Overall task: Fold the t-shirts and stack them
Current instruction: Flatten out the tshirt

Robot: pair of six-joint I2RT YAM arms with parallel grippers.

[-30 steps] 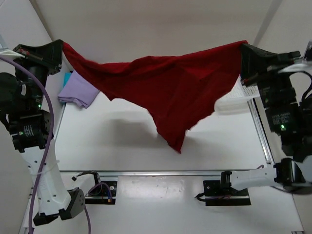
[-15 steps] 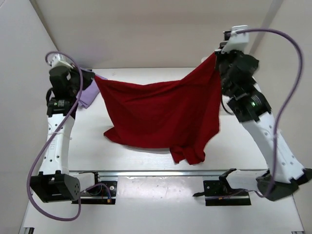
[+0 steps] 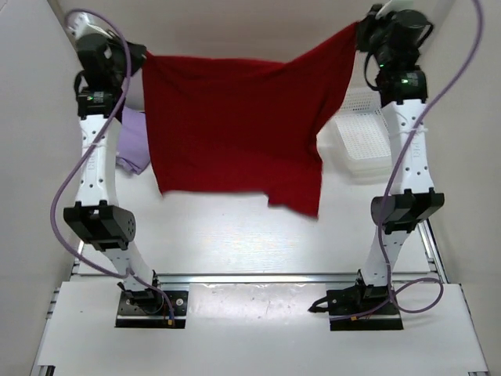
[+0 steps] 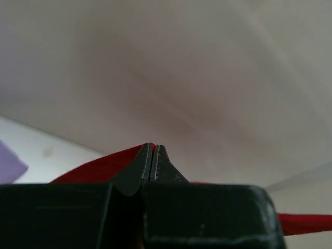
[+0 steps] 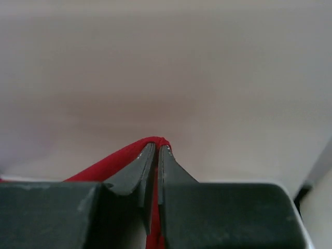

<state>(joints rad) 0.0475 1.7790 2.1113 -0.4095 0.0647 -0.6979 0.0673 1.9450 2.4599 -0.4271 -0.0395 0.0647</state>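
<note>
The deep red t-shirt point(image 3: 235, 125) hangs spread out between both raised grippers, its lower edge above the table. My left gripper point(image 3: 143, 56) is shut on its upper left corner; the left wrist view shows the shut gripper point(image 4: 152, 147) with red cloth point(image 4: 104, 167) beside the fingers. My right gripper point(image 3: 358, 30) is shut on the upper right corner; the right wrist view shows the gripper point(image 5: 157, 147) with red cloth point(image 5: 111, 160) pinched over the tips. The lavender t-shirt point(image 3: 135, 141) lies at the table's left, partly hidden by the left arm. The teal t-shirt is out of view.
A white mesh basket point(image 3: 360, 141) stands at the right of the table beside the right arm. Both arms reach high toward the back wall. The metal rail point(image 3: 258, 276) runs along the table's near edge.
Both grippers have lowered and moved back, holding the red t-shirt off the table. It now hangs flatter and wider. The basket has come into fuller view.
</note>
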